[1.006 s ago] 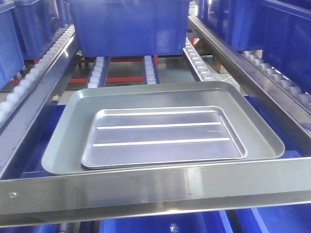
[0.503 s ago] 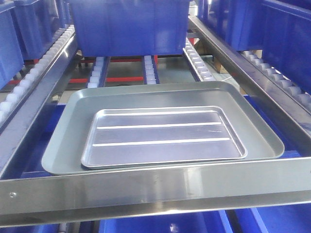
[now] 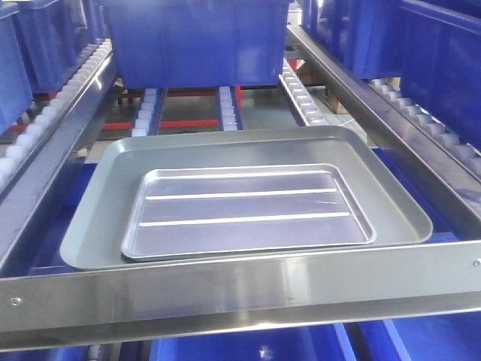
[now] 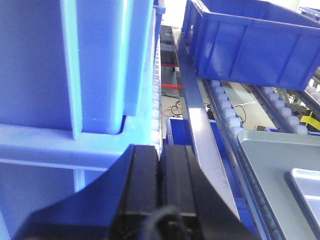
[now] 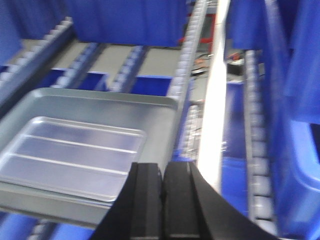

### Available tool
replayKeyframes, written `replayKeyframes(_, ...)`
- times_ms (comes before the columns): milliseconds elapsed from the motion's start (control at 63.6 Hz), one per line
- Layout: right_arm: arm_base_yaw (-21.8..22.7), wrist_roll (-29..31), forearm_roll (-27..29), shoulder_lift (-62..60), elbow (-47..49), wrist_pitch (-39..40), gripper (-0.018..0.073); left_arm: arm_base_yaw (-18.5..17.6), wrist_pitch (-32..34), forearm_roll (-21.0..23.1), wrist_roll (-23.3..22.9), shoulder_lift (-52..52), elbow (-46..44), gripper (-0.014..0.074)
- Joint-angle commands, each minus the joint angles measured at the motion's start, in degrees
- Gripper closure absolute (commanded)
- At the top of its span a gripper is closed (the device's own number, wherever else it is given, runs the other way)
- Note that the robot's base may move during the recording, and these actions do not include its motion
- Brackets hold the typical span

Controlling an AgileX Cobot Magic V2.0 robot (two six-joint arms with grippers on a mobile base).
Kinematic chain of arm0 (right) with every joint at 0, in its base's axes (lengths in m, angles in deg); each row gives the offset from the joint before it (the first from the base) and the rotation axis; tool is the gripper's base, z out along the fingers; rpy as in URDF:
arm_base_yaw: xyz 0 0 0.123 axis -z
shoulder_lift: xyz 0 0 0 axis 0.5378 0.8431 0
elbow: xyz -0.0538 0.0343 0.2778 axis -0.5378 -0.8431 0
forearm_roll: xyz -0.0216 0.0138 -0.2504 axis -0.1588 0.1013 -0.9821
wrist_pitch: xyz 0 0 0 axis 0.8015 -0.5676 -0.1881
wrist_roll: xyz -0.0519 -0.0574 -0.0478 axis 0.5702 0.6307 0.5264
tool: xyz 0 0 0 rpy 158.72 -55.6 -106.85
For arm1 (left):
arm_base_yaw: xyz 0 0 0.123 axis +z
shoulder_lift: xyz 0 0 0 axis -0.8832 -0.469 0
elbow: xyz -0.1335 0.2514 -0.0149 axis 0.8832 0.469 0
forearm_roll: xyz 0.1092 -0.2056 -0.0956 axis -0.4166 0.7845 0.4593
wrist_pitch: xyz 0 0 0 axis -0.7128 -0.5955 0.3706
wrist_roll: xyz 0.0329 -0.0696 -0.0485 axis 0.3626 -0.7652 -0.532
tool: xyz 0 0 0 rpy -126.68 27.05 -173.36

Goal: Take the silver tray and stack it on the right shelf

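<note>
The silver tray (image 3: 248, 214), shiny with two long ridges, lies flat inside a larger dull grey tray (image 3: 98, 226). Both rest on the right shelf, a roller rack level behind a polished front bar (image 3: 240, 289) with screws. Neither gripper shows in the front view. My right gripper (image 5: 162, 167) is shut and empty, hovering over the grey tray's (image 5: 160, 120) near right corner, right of the silver tray (image 5: 70, 150). My left gripper (image 4: 161, 150) is shut and empty, beside blue bins left of the rack; the grey tray (image 4: 270, 155) and a corner of the silver tray (image 4: 307, 182) sit to its right.
A big blue bin (image 3: 195, 41) stands on the white rollers (image 3: 301, 94) just behind the trays. More blue bins (image 3: 443, 53) fill the lanes on both sides and the level below. Slanted steel rails (image 3: 391, 128) border the tray lane.
The whole front view has slid slightly to the left. The silver tray keeps its place inside the grey tray.
</note>
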Motion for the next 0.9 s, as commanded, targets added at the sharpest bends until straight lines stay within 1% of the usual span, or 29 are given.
replayKeyframes(0, 5.63, 8.52, 5.54, -0.63, -2.15, 10.33, 0.0507, -0.31, 4.92, 0.48, 0.05, 0.86, 1.12, 0.0688)
replayKeyframes(94, 10.59, 9.0, 5.96, -3.53, -8.31, 16.4, 0.0507, -0.31, 4.92, 0.48, 0.05, 0.86, 1.12, 0.0688)
replayKeyframes(236, 13.8, 9.0, 5.96, -9.32, -16.39, 21.21, 0.0507, -0.31, 4.92, 0.48, 0.05, 0.86, 1.12, 0.0688)
replayKeyframes(314, 14.09, 8.77, 5.96, -12.63, -20.16, 23.34, 0.0507, -0.31, 4.92, 0.48, 0.05, 0.86, 1.12, 0.0688)
replayKeyframes(361, 14.16, 7.39, 6.1, -13.01, -21.97, 25.76, 0.0507, -0.31, 4.92, 0.48, 0.05, 0.86, 1.12, 0.0688)
replayKeyframes(456, 14.31, 5.47, 6.25, -12.91, -21.7, 24.62, 0.0507, -0.31, 4.92, 0.48, 0.05, 0.73, 1.12, 0.0688)
replayKeyframes(880, 14.31, 5.47, 6.31, -12.91, -21.7, 24.62, 0.0507, -0.31, 4.92, 0.48, 0.05, 0.73, 1.12, 0.0688)
